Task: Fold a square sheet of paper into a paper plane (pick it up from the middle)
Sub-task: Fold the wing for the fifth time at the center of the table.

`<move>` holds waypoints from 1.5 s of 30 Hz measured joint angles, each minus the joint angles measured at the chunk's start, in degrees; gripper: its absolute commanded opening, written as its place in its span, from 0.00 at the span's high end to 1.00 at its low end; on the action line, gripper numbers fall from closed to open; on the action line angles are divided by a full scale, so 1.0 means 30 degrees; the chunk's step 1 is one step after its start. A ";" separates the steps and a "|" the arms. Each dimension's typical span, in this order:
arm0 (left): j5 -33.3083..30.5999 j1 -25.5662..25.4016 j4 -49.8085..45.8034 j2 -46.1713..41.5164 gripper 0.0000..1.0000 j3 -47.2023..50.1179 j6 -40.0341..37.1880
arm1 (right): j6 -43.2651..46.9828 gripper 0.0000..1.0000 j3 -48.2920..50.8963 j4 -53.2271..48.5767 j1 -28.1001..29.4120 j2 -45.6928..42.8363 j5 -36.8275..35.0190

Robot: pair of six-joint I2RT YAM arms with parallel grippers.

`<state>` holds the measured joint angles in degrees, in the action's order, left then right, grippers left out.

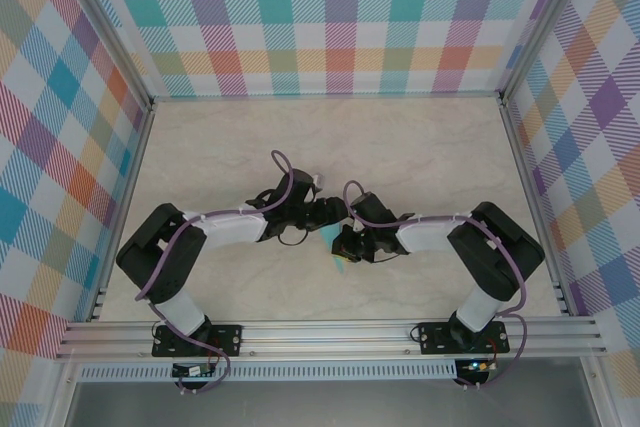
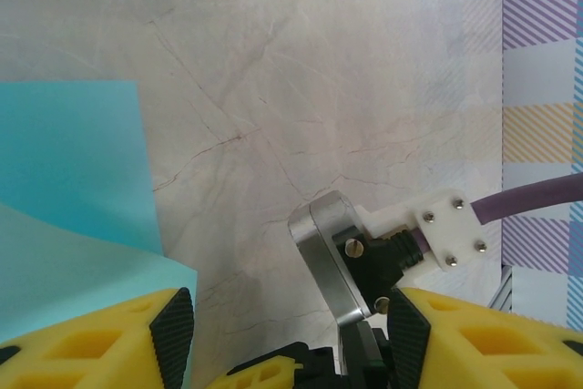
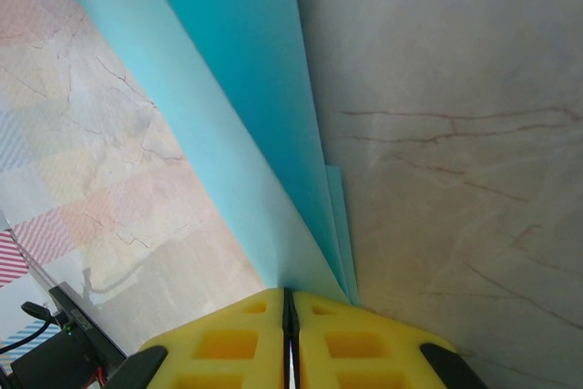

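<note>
Aluminium rail (image 1: pixel 330 332) nearest, teal paper (image 3: pixel 246 88) over cream marbled tabletop (image 1: pixel 400 147), plaid walls (image 1: pixel 330 17)

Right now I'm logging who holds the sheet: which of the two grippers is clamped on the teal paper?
The right gripper: its yellow fingers are shut on the folded teal paper. The left gripper stands open, the paper off to its side.

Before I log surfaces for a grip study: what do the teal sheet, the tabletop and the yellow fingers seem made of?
Teal sheet: thin matte paper, shown by its curved, folded layers with fine edges. Tabletop: smooth, pale and marble-veined, either stone or laminate; the look leaves it open. Yellow fingers: matte plastic with hollow pockets, either moulded or printed.
</note>
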<state>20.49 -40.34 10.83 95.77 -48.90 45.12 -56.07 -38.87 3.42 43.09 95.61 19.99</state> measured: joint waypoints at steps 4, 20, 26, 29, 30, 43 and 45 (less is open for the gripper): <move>-0.0036 0.0066 0.0015 0.0474 0.41 0.0066 0.0000 | 0.0000 0.89 -0.0051 0.0000 0.0000 0.0066 0.0066; 0.0648 0.1275 0.0787 0.1851 0.46 0.0794 0.0080 | 0.0066 0.89 -0.0044 -0.0015 0.0000 0.0066 0.0073; 0.1428 0.1617 0.0612 0.2047 0.45 0.0590 0.0022 | 0.0437 0.89 -0.0051 -0.0073 0.0000 0.0058 0.0073; 0.1909 0.1829 0.0255 0.2244 0.45 0.0306 -0.0015 | 0.0568 0.90 -0.0051 -0.0087 0.0000 0.0058 0.0073; 0.2113 0.1916 0.0204 0.2288 0.45 0.0248 -0.0022 | 0.0597 0.90 -0.0051 -0.0087 0.0000 0.0058 0.0080; 0.3876 0.3286 -0.0131 0.3162 0.44 -0.0736 -0.0648 | 0.1239 0.90 -0.0131 -0.0248 -0.0051 0.0080 0.0211; 0.3869 0.3614 -0.0117 0.3271 0.44 -0.0889 -0.0801 | 0.1362 0.90 -0.0189 -0.0350 -0.0073 0.0102 0.0233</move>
<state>32.10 -29.50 10.48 105.58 -51.57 42.72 -51.99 -39.44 2.37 42.87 95.92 20.69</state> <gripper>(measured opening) 0.557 0.105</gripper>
